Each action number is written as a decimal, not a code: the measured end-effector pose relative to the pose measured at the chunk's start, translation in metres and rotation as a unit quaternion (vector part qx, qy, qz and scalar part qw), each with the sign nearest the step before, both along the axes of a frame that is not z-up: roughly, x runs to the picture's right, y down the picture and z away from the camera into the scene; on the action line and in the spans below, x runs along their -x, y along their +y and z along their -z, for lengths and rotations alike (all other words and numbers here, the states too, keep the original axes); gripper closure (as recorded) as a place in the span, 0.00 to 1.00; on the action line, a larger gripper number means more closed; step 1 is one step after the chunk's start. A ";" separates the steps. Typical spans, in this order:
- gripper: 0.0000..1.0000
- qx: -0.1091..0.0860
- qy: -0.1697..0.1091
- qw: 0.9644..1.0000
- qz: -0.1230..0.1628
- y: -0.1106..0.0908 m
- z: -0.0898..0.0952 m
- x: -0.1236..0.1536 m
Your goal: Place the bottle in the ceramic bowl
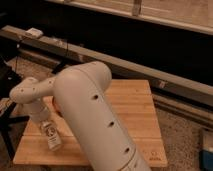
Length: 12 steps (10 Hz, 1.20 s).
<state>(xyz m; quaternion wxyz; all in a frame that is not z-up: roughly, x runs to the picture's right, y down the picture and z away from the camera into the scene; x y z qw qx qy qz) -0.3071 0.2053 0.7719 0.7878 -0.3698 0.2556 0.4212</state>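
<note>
The robot's arm is clad in smooth, off-white shells that take a warm tint from the light. The upper link (95,120) is a thick cylinder with a domed end, and a row of small dark round holes (109,123) runs down its side. A rounded elbow joint (27,92), the same pale colour, leads into a much slimmer forearm (37,109). The gripper (45,124) sits at the forearm's tip, low over the left part of the bench (135,105).
</note>
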 end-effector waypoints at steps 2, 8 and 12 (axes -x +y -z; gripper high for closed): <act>1.00 -0.009 -0.009 1.000 -0.023 -0.029 0.016 -0.002; 1.00 -0.047 -0.030 0.996 -0.075 -0.145 0.016 -0.019; 1.00 -0.062 -0.004 0.995 -0.077 -0.174 -0.034 -0.027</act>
